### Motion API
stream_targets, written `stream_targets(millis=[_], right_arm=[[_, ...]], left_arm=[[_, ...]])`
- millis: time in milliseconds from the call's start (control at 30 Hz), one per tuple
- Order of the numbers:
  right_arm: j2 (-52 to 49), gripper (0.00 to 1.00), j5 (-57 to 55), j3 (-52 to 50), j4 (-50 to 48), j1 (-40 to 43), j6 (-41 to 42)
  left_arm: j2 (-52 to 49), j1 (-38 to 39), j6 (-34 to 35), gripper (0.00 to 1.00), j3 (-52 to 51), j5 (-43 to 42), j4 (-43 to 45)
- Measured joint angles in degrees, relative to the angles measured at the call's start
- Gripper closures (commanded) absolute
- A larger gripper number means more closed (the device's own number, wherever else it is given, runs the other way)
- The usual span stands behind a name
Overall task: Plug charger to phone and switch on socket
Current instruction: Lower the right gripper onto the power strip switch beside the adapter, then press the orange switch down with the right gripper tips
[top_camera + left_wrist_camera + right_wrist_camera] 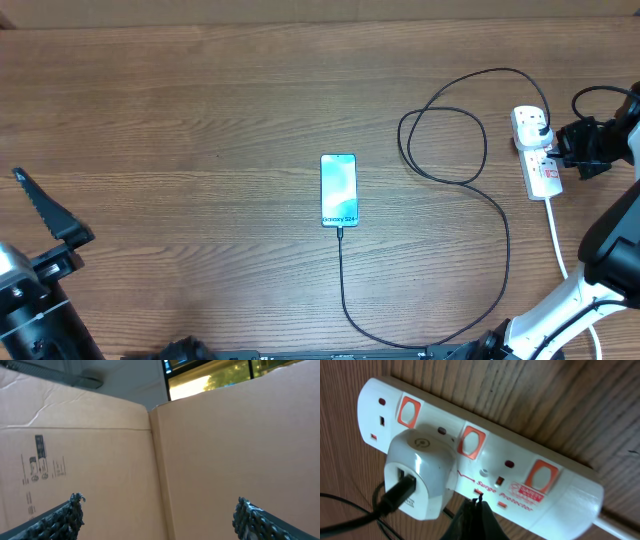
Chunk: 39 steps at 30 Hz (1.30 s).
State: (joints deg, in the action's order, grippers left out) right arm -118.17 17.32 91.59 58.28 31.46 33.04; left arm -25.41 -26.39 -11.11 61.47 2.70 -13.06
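Note:
The phone lies flat mid-table, its cyan screen lit. The charger's black cable enters the phone's near short end, loops right and runs up to a white adapter seated in the socket. That white power strip lies at the right edge of the table. My right gripper is shut with nothing in it, its tips against the strip's near edge beside a small red switch. My left gripper is open and empty at the far left, facing cardboard.
The strip's thick white cord runs toward the near edge beside my right arm. A cardboard wall fills the left wrist view. The cable's loop lies between phone and strip.

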Motion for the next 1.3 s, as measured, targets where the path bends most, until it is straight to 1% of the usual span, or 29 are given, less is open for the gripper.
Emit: stream_targets(millis=[167, 333, 533, 767, 1100, 1200, 1300], right_arm=[[-0.6, 0.96, 0.5, 0.0, -2.4, 0.0, 1.3], [-0.6, 0.96, 0.7, 0.0, -4.6, 0.0, 2.2], [-1.3, 0.96, 0.7, 0.1, -5.9, 0.0, 2.8], [-5.0, 0.96, 0.3, 0.5, -6.7, -0.2, 3.0], [-5.0, 0.96, -1.2, 1.0, -6.7, -0.8, 2.9], [-5.0, 0.96, -1.2, 1.0, -6.8, -0.8, 2.6], [-5.2, 0.96, -0.9, 1.0, -6.7, -0.8, 1.9]], left_arm=[[0.1, -3.6, 1.2, 0.01, 0.0, -5.7, 0.0], [0.1, -4.1, 3.9, 0.00, 0.0, -8.5, 0.0], [0.1, -4.1, 6.0, 0.00, 0.0, -9.4, 0.0], [0.1, -4.1, 7.4, 0.00, 0.0, -9.6, 0.0], [0.1, -4.1, 10.5, 0.00, 0.0, -9.6, 0.0], [0.1, -4.1, 13.1, 0.00, 0.0, -9.6, 0.0], [0.1, -4.1, 17.1, 0.00, 0.0, -9.6, 0.1]])
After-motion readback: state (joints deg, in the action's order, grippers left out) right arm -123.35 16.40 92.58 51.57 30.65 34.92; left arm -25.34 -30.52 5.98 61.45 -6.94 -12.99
